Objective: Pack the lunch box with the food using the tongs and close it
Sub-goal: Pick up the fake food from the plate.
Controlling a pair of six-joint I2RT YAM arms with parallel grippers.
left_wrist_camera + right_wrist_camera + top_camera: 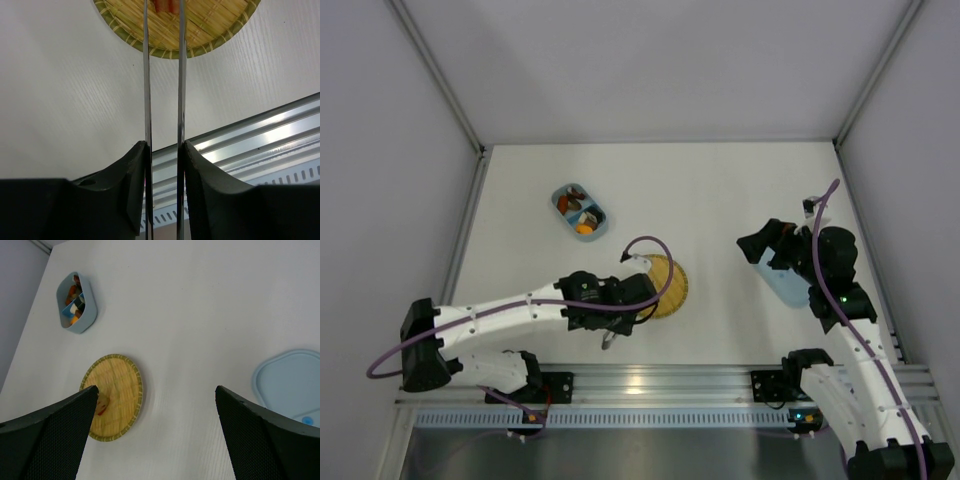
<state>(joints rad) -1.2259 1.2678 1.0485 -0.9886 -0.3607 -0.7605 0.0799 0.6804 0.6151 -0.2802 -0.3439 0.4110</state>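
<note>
The light-blue lunch box (579,211) (77,302) stands open at the back left with several food pieces in it. My left gripper (638,298) (164,145) is shut on the silver tongs (147,100), pressing both arms. The tong tips reach over the yellow woven plate (670,290) (210,25) and stand on either side of a red food piece (165,4) (102,405). The tongs' joined end (608,341) sticks out behind the gripper. My right gripper (772,245) (155,390) is open and holds nothing. It hovers by the flat blue lid (786,283) (292,385), which lies on the table at the right.
A ribbed aluminium rail (660,382) (260,145) runs along the near table edge, just behind the left gripper. Grey walls enclose the white table (720,190) on three sides. A purple cable (650,245) loops above the left wrist.
</note>
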